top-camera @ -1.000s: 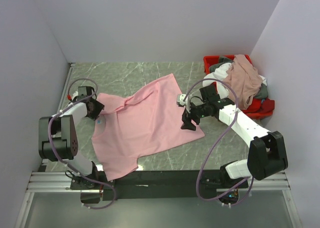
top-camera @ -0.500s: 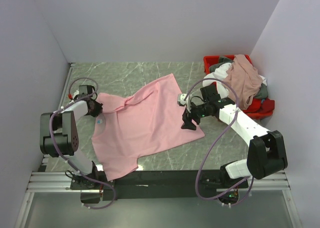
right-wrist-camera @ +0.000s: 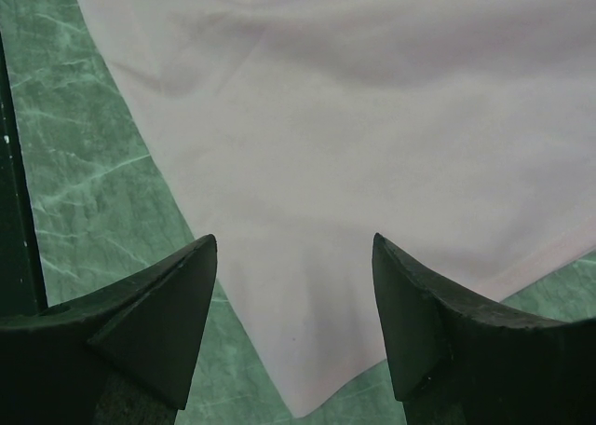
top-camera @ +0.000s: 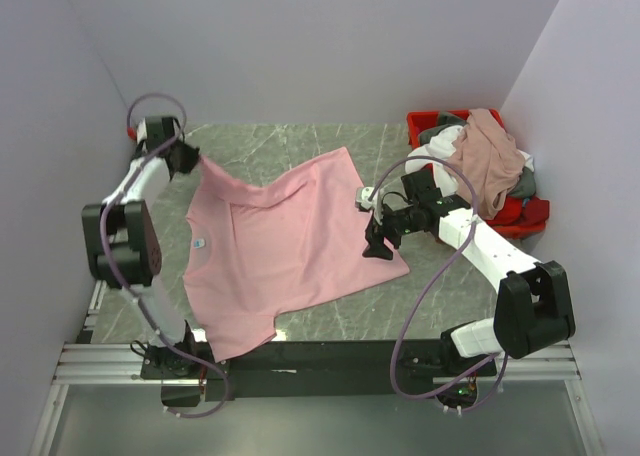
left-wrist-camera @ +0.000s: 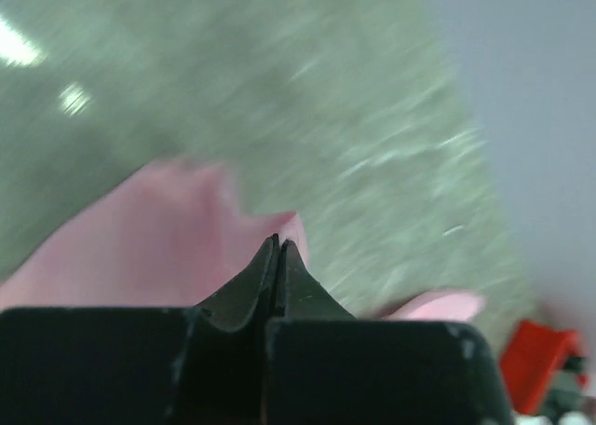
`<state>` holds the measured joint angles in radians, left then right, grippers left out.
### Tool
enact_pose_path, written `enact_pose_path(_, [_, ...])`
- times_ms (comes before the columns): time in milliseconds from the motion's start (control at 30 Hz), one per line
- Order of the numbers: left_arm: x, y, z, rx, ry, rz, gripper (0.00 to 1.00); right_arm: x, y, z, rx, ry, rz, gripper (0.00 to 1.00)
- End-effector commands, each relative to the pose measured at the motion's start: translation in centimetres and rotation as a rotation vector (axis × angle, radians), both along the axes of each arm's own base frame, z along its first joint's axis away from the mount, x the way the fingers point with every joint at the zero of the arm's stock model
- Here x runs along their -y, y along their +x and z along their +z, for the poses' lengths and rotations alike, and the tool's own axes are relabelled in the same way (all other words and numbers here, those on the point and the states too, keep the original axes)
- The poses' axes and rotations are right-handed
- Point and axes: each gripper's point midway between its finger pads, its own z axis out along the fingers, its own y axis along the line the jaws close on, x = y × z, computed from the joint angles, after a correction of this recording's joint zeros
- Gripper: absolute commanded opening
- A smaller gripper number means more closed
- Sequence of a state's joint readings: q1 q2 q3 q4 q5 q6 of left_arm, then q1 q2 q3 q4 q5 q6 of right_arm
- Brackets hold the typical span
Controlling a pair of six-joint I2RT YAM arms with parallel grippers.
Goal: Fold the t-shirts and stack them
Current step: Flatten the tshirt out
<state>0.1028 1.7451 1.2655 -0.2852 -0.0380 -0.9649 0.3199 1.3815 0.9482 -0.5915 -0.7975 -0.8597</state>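
My left gripper (top-camera: 186, 160) is clenched on the shirt (top-camera: 280, 251) at its 10 o'clock corner, while my right gripper (top-camera: 378, 244) hangs released over its 3 o'clock corner.

arms (top-camera: 490, 251) white, black joints | cables (top-camera: 425, 298) lilac | right gripper (right-wrist-camera: 293, 257) black

A plain light pink t-shirt (top-camera: 290, 241) was spread mostly flat across the middle of the bench (top-camera: 260, 146), neck label showing. Its far-left sleeve was lifted and drawn taut, pinched between the closed left jaws. A dusty rose t-shirt (top-camera: 485, 161) was draped over the heap in the red bin (top-camera: 425, 121) at the far right, above white cloth (top-camera: 432, 156), grey cloth (top-camera: 440, 132) and red cloth (top-camera: 525, 214).
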Motion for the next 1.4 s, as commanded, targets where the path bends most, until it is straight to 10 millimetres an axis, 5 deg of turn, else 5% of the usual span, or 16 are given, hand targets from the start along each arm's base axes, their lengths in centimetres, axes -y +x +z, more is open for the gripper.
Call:
enact_pose_path(0, [0.8,7.7,2.3,0.137,-0.076,-0.098,0.01,0.0,1.5,1.4,0.047,0.01,-0.022,0.74])
enact_pose_path(33, [0.8,10.2,5.4,0.22,-0.08,-0.124,0.04,0.0,1.6,1.4,0.048,0.007,-0.026,0.74])
enact_pose_path(133, [0.5,12.9,5.5,0.212,-0.127,-0.12,0.45,0.3,1.7,1.2,0.045,-0.003,-0.036,0.74])
enact_pose_path(267, [-1.1,12.2,5.9,0.173,-0.071,-0.084,0.59,0.7,2.0,1.2,0.05,-0.017,-0.048,0.74])
enact_pose_path(300, [-1.4,11.3,8.0,0.205,-0.034,-0.093,0.6,0.8,2.2,1.3,0.06,-0.018,-0.047,0.74])
enact_pose_path(333, [-2.1,9.8,6.8,0.17,-0.017,-0.073,0.6,0.9,2.2,1.4,0.059,-0.021,-0.046,0.74])
enact_pose_path(367, [-2.3,8.5,9.9,0.228,0.004,-0.075,0.6,1.2,2.5,1.5,0.066,-0.024,-0.05,0.74])
enact_pose_path(433, [-2.7,5.1,8.2,0.178,0.01,-0.073,0.61,1.5,1.9,1.2,0.06,-0.042,-0.001,0.74])
enact_pose_path(467, [-2.4,3.4,11.6,0.256,0.025,-0.081,0.61,1.7,1.3,0.9,0.051,-0.047,0.038,0.74])
enact_pose_path(500, [-1.8,0.9,8.9,0.193,0.011,-0.094,0.61,2.2,0.1,-0.2,0.042,-0.083,0.121,0.74])
enact_pose_path(567, [-1.3,-2.7,10.7,0.234,0.018,-0.101,0.62,3.1,-0.8,-1.6,0.063,-0.133,0.207,0.74])
enact_pose_path(600, [-1.0,-5.0,7.9,0.176,0.016,-0.111,0.62,3.5,-1.6,-2.5,0.034,-0.156,0.228,0.74])
enact_pose_path(667, [-0.8,-8.2,8.4,0.191,0.038,-0.111,0.64,4.2,-3.1,-4.2,0.017,-0.185,0.275,0.74])
enact_pose_path(700, [-0.5,-10.3,5.8,0.129,0.025,-0.113,0.64,4.7,-3.6,-4.8,0.017,-0.212,0.286,0.73])
enact_pose_path(800, [-0.2,-14.1,4.4,0.113,0.041,-0.127,0.64,5.8,-5.1,-6.6,0.034,-0.278,0.295,0.73])
enact_pose_path(1367, [-0.2,-18.4,5.0,0.147,0.13,-0.132,0.65,7.5,-4.0,-11.4,0.15,-0.585,0.201,0.52])
